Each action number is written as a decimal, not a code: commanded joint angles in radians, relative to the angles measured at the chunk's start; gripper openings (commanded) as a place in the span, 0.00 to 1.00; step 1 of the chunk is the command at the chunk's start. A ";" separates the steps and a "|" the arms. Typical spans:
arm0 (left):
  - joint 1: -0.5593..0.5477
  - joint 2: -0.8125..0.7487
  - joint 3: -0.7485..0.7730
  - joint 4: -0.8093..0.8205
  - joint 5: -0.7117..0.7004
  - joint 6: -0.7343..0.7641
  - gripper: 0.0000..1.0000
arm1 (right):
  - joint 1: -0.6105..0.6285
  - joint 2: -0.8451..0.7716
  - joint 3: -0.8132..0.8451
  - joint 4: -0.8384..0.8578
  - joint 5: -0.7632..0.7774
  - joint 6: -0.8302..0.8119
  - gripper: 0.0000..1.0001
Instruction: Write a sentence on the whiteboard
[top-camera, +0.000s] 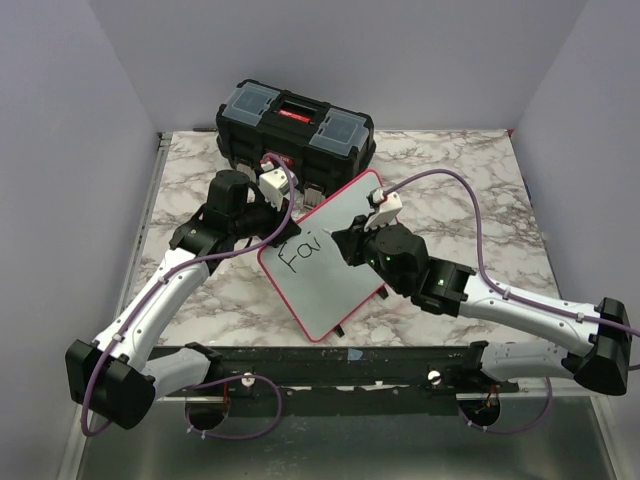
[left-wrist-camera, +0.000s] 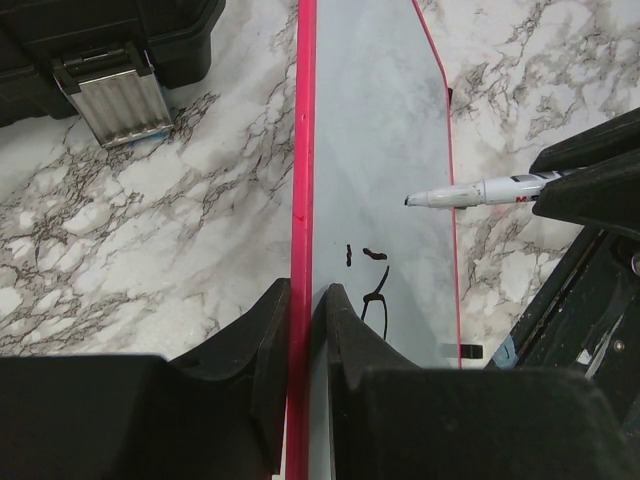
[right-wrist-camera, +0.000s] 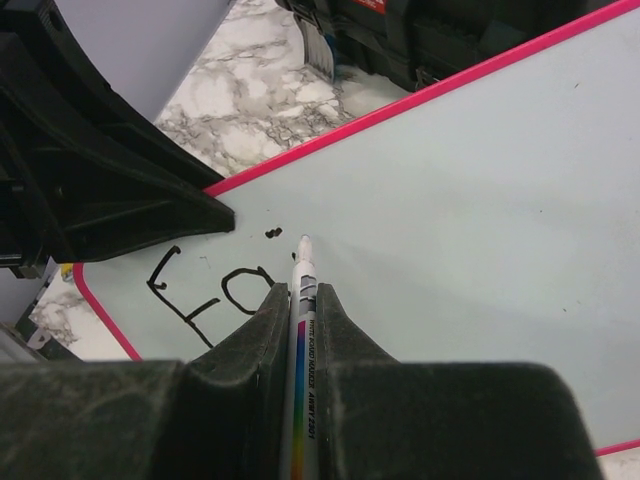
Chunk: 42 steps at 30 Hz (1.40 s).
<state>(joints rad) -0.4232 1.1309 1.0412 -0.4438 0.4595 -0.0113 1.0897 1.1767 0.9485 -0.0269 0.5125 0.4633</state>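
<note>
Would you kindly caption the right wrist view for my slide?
Right gripper pinching a marker, tip near the started lettering on the whiteboard.

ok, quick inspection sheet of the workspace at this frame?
Surface: marble-pattern table.
Job's things: whiteboard angled across the middle; lettering reads "Fai", unfinished; marker tip near the board, contact unclear.
Clutter: black toolbox at far edge, lid shut.
Grippers: left gripper shut on whiteboard's red rim; right gripper shut on marker.
Cables: purple cables loop along both arms.
Surroundings: plain walls on three sides.
</note>
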 joint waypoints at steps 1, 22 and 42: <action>-0.002 -0.023 0.007 0.020 -0.021 0.058 0.00 | -0.007 -0.027 -0.017 0.013 -0.042 -0.001 0.01; -0.002 -0.028 0.006 0.021 -0.013 0.053 0.00 | -0.008 0.028 0.007 0.017 -0.044 -0.014 0.01; -0.002 -0.028 0.006 0.021 -0.012 0.053 0.00 | -0.011 0.094 -0.039 0.092 0.047 -0.018 0.01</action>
<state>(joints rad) -0.4232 1.1294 1.0412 -0.4477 0.4625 -0.0113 1.0863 1.2587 0.9367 0.0486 0.4976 0.4526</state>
